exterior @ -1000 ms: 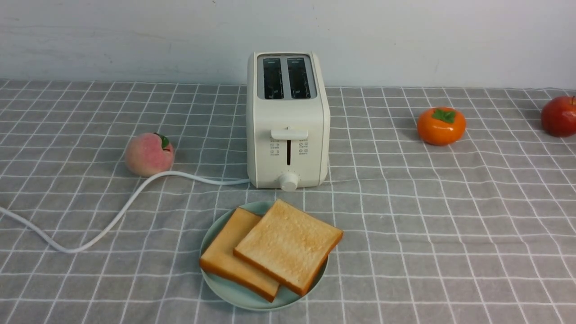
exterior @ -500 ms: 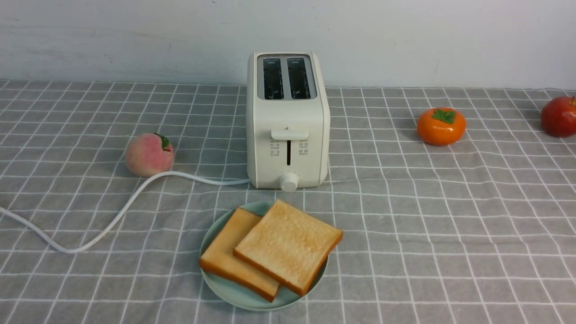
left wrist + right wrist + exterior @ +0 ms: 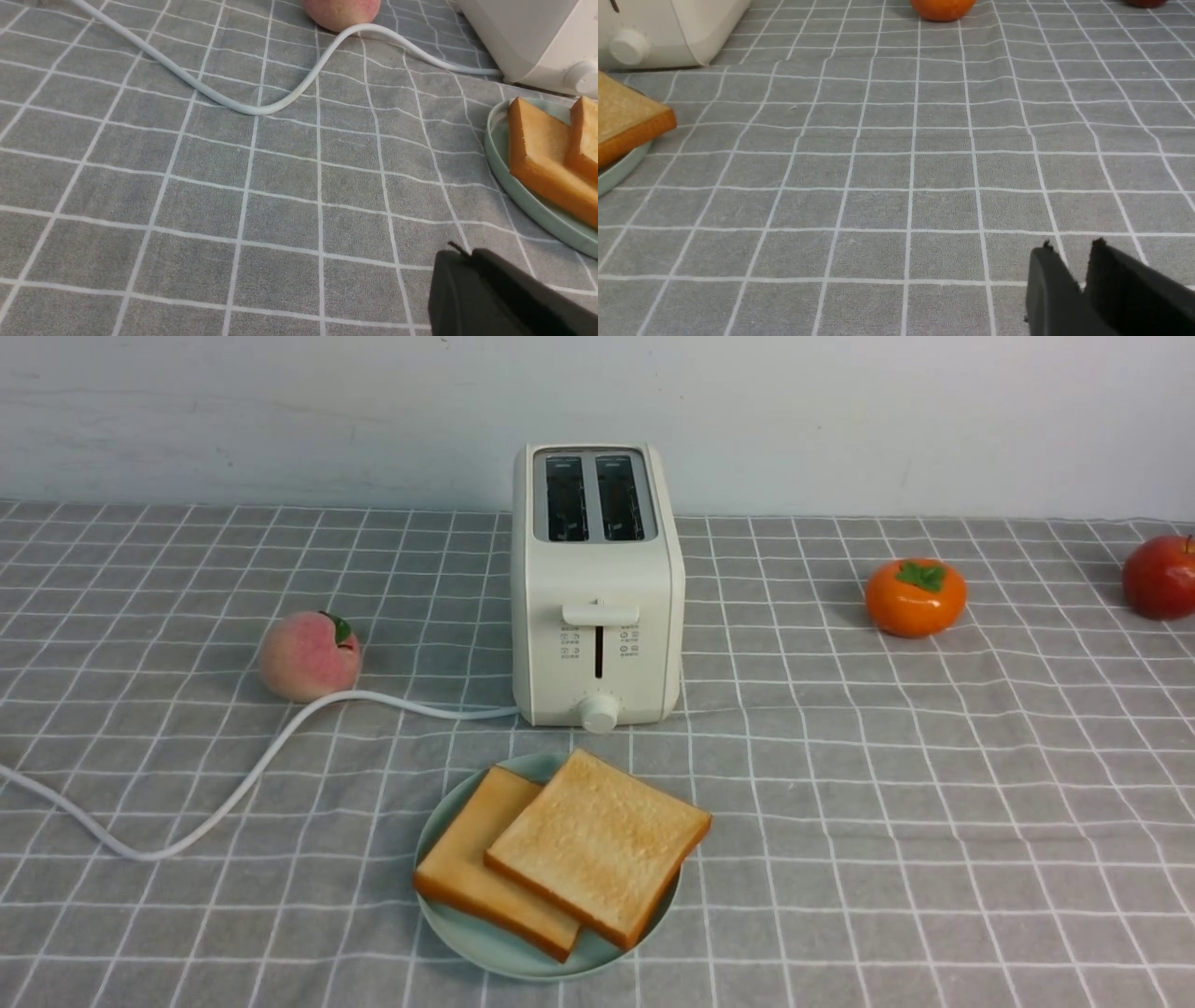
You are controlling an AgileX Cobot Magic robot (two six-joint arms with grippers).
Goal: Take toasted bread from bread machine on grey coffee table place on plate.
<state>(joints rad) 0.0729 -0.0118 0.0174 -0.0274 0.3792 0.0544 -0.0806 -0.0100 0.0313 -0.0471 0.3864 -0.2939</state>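
On mint-green round plate [image 3: 485, 947], I see two golden toast slices [image 3: 597, 845] overlapping, upper corner overhanging rim, near cream toaster [image 3: 597, 588]. Left gripper [image 3: 460, 261] closed, right gripper [image 3: 1071, 261] barely parted; both low over grey checked cloth [image 3: 934, 821].

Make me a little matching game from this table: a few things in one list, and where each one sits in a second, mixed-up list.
Things:
1. toasted bread
2. peach
3. persimmon
4. red apple

Places, in the front view:
A. at the far right edge of the table
B. left of the bread machine, touching the white cord
C. on the plate, two slices overlapping
D. right of the bread machine, standing alone

Pairs: 1-C, 2-B, 3-D, 4-A
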